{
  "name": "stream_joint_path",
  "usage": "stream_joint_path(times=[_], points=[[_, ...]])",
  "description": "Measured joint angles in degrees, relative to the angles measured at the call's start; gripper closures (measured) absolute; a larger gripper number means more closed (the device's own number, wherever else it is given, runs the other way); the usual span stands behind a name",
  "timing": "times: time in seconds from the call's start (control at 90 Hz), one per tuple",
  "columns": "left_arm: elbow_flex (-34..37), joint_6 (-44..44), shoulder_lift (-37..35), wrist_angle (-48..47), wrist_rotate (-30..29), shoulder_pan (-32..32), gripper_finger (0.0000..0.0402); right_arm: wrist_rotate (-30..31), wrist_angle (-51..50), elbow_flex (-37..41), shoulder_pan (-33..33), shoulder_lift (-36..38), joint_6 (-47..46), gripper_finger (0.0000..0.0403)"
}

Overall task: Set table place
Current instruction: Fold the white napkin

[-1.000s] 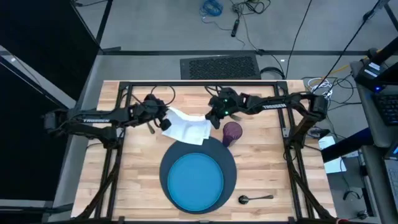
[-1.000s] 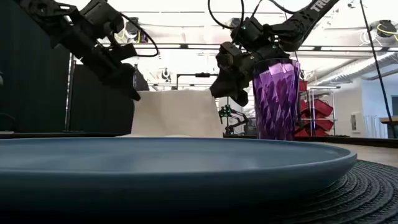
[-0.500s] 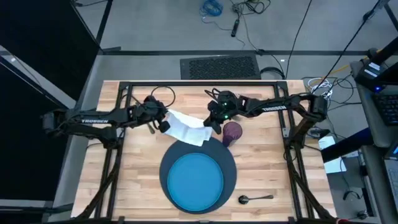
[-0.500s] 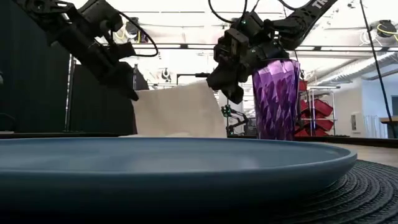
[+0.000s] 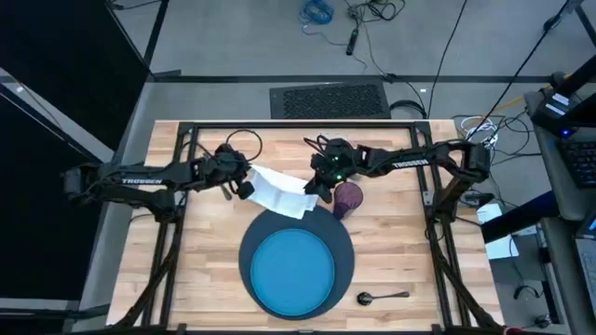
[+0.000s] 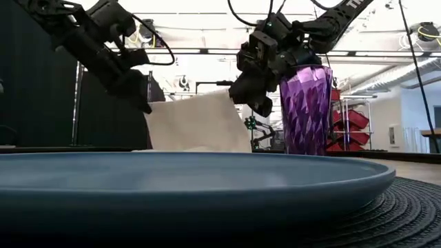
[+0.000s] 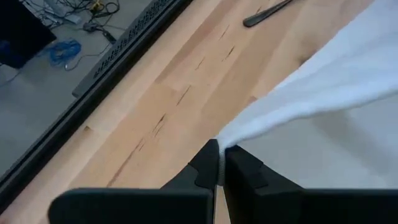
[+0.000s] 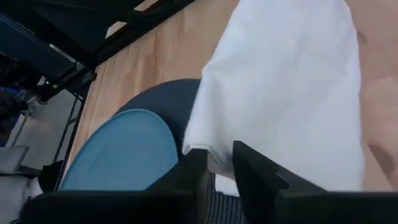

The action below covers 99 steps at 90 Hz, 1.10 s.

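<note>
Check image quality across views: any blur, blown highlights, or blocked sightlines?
Low view: the blue round plate fills the foreground, soft; ceiling lights blow out behind the faceted purple cup. Left wrist view: the white cloth napkin is nearly textureless. High view: evenly lit, sharp.

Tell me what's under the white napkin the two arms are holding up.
Under the napkin held by the left gripper and right gripper is bare wooden table and the charger edge. Anything lying beneath stays hidden.
</note>
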<state>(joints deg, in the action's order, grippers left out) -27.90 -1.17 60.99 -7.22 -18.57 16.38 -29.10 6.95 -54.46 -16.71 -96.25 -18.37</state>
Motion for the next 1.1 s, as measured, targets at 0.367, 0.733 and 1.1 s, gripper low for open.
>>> stream_joint_path(times=[0.367, 0.733, 1.1], points=[[0.0, -0.42, 0.0, -2.04, 1.56, -0.02, 0.0402, -3.15, -0.03, -1.42, -0.46, 0.0, 2.97, 0.0242], [0.0, -5.57, 1.41, -3.9, 7.44, -3.55, 0.0402, -2.6, -2.19, -8.41, -3.45, 0.0, 3.97, 0.0245], [0.0, -3.98, 3.15, -11.98, 7.5, -3.41, 0.0401, -2.56, -8.27, -10.54, -3.58, 0.0, 4.56, 0.0245]])
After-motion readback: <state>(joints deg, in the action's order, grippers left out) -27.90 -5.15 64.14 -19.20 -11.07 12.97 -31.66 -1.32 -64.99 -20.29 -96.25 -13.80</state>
